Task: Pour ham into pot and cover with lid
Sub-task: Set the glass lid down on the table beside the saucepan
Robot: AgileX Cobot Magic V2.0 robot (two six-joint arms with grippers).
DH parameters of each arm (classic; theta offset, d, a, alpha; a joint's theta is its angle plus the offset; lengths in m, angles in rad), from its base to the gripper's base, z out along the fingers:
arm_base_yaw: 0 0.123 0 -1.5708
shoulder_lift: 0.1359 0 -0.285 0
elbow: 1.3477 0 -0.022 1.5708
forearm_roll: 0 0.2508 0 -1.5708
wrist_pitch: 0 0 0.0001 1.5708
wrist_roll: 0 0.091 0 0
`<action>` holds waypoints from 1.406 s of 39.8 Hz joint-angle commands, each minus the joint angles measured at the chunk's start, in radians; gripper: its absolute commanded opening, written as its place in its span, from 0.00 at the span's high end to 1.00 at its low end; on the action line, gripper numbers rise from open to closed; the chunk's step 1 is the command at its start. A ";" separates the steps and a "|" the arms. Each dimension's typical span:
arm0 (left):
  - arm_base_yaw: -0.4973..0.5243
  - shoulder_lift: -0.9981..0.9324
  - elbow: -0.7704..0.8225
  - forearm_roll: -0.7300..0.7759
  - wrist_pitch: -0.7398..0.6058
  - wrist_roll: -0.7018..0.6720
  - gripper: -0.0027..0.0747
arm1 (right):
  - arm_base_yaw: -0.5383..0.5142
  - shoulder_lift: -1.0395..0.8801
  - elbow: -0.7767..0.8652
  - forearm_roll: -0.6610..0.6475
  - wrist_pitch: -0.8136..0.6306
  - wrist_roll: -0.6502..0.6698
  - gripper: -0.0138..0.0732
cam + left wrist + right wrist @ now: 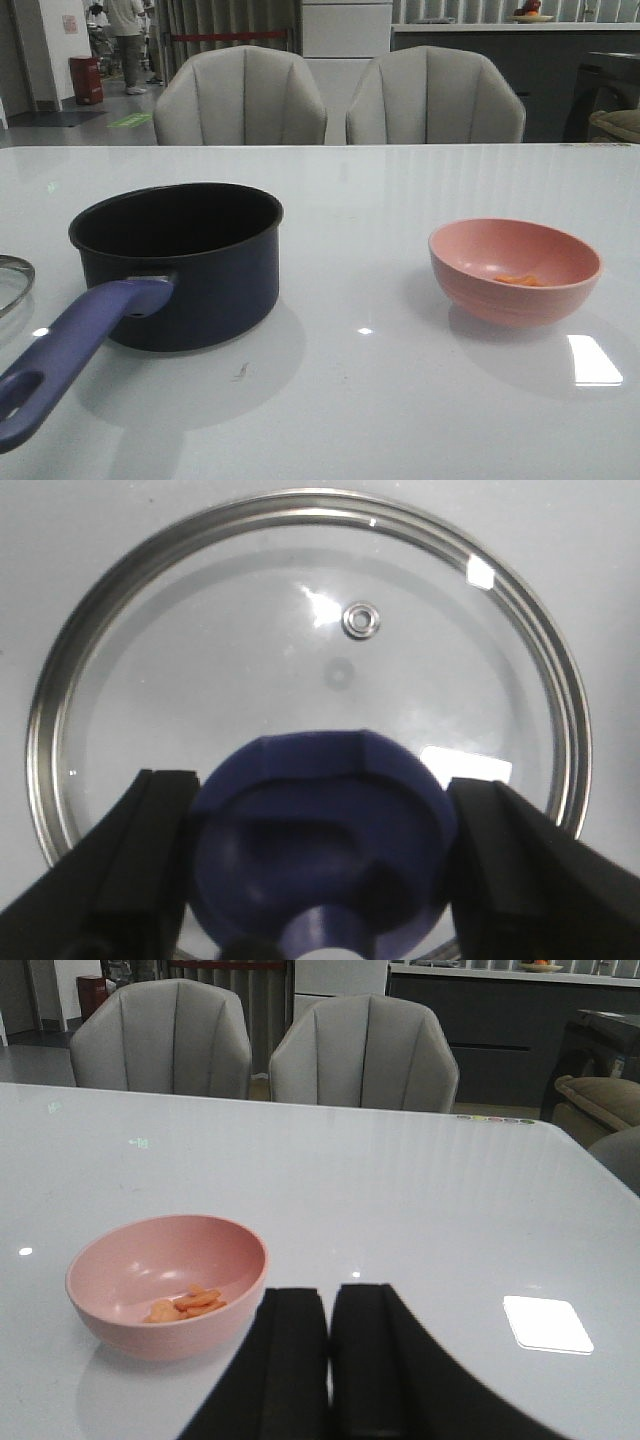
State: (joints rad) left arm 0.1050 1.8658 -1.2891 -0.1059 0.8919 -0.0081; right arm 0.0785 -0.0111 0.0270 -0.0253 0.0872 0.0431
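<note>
The dark navy pot stands at the left of the table, its purple-blue handle pointing toward me. The ham, a few thin orange pieces, lies in a pink bowl on the right. Only an edge of the glass lid shows at the far left, flat on the table. In the left wrist view the lid fills the frame. My left gripper is shut on its blue knob, one finger against each side. My right gripper is shut and holds nothing, just right of the bowl with the ham.
Two grey chairs stand behind the far edge of the white table. Neither arm shows in the front view.
</note>
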 commanded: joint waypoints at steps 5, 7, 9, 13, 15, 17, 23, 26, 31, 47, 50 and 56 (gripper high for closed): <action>0.000 -0.038 -0.027 -0.016 -0.038 0.008 0.43 | -0.007 -0.019 -0.005 -0.017 -0.076 0.000 0.64; 0.000 -0.034 -0.027 -0.016 -0.038 0.008 0.39 | -0.007 -0.019 -0.005 -0.017 -0.076 0.000 0.64; 0.000 -0.030 -0.027 -0.016 -0.036 0.008 0.35 | -0.007 -0.019 -0.005 -0.017 -0.076 0.000 0.64; 0.000 -0.025 -0.027 -0.016 -0.036 0.008 0.32 | -0.007 -0.019 -0.005 -0.017 -0.076 0.000 0.64; 0.000 -0.025 -0.027 -0.014 -0.036 0.008 0.32 | -0.007 -0.019 -0.005 -0.017 -0.076 0.000 0.64; 0.000 -0.025 -0.027 -0.014 -0.030 0.008 0.32 | -0.007 -0.019 -0.005 -0.017 -0.076 0.000 0.64; 0.000 -0.025 -0.027 -0.013 -0.029 0.008 0.32 | -0.007 -0.019 -0.005 -0.017 -0.076 0.000 0.64; 0.000 -0.025 -0.027 -0.010 -0.026 0.008 0.31 | -0.007 -0.019 -0.005 -0.017 -0.076 0.000 0.64; 0.000 -0.025 -0.027 0.016 -0.017 0.008 0.26 | -0.007 -0.019 -0.005 -0.017 -0.076 0.000 0.64; -0.008 -0.033 -0.046 0.003 -0.002 0.008 0.12 | -0.007 -0.019 -0.005 -0.017 -0.076 0.000 0.64; -0.013 -0.058 -0.048 -0.006 -0.002 0.008 0.12 | -0.007 -0.019 -0.005 -0.017 -0.076 0.000 0.64; -0.048 -0.149 -0.048 -0.006 -0.002 0.075 0.12 | -0.007 -0.019 -0.005 -0.017 -0.076 0.000 0.64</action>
State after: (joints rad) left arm 0.0769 1.8202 -1.3077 -0.0944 0.8967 0.0423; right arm 0.0785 -0.0111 0.0270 -0.0253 0.0872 0.0431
